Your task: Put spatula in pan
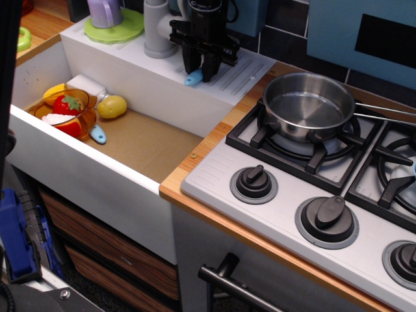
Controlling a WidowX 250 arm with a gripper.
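The spatula (192,79) lies on the white ribbed drainboard (244,68) behind the sink. Only the light-blue end of its handle shows; its grey head is hidden behind the gripper. My black gripper (199,70) stands straight over it with its fingers (209,69) closed in on the handle, low against the drainboard. The pan (309,107), a shiny steel saucepan, sits empty on the stove's rear-left burner to the right of the gripper. Its thin handle (387,112) points right.
The white sink (149,140) holds a transparent orange bowl (65,118) of toy food with a light-blue stub (98,135), and a yellow toy (112,106). A grey faucet (156,29) and a purple cup on a green plate (114,27) stand left of the gripper. Stove knobs (254,183) line the front.
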